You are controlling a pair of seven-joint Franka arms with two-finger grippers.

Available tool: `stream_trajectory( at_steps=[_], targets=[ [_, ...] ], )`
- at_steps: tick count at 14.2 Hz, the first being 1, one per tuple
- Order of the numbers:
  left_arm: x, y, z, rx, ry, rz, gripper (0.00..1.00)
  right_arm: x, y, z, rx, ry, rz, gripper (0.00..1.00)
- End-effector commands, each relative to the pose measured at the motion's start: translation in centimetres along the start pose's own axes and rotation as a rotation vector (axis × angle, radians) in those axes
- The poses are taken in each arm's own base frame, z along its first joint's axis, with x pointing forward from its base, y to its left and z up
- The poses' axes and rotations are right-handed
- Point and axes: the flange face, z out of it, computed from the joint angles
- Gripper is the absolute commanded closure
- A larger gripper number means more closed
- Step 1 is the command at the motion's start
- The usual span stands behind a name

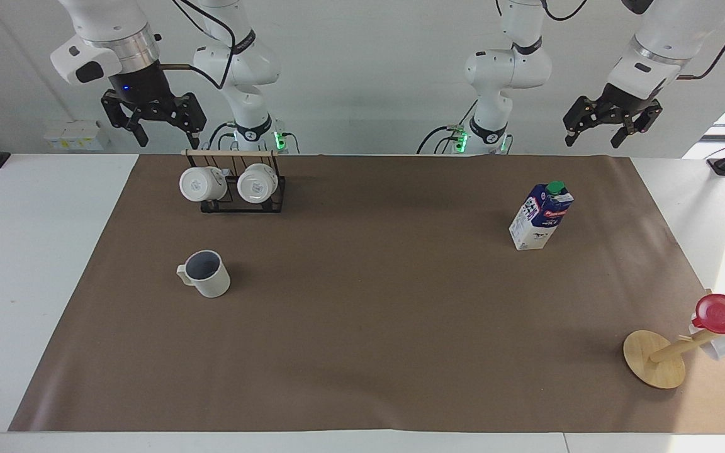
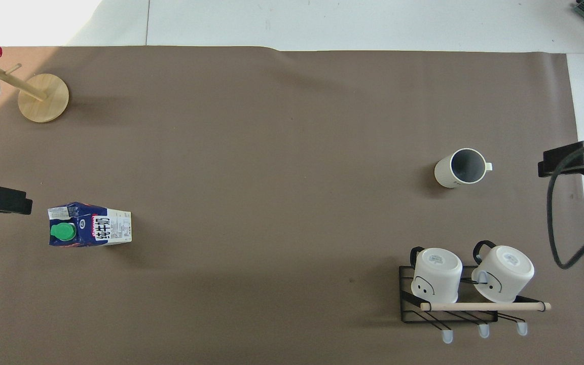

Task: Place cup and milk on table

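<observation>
Cup (image 1: 206, 274) upright on brown paper of table (image 1: 362, 352), toward right arm's end, farther from robots than black rack (image 1: 241, 200) with two white mugs (image 1: 229, 184). Milk (image 1: 540, 216) upright toward left arm's end. Right gripper (image 1: 162, 129) raised over table edge, fingers spread, empty; left gripper (image 1: 594, 137) likewise raised, spread, empty. Overhead, both grippers cut off at frame edges. Wooden stand (image 1: 655, 360) with red cup (image 1: 724, 313) partly cropped; a pale item under it hard to identify.
</observation>
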Motion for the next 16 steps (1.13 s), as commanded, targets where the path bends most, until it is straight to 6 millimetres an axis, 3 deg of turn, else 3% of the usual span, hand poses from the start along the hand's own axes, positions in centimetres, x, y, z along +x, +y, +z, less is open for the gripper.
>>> stream_trajectory(
  at_steps=[1, 16],
  targets=[
    [-0.2, -0.3, -0.7, 0.012, 0.007, -0.001, 0.00, -0.5, -0.1, -0.1, 0.014, 0.011, 0.014, 0.00],
    [-1.4, -0.7, 0.0, 0.009, -0.013, -0.008, 0.00, -0.4, 0.1, -0.1, 0.014, 0.012, 0.017, 0.00]
  ],
)
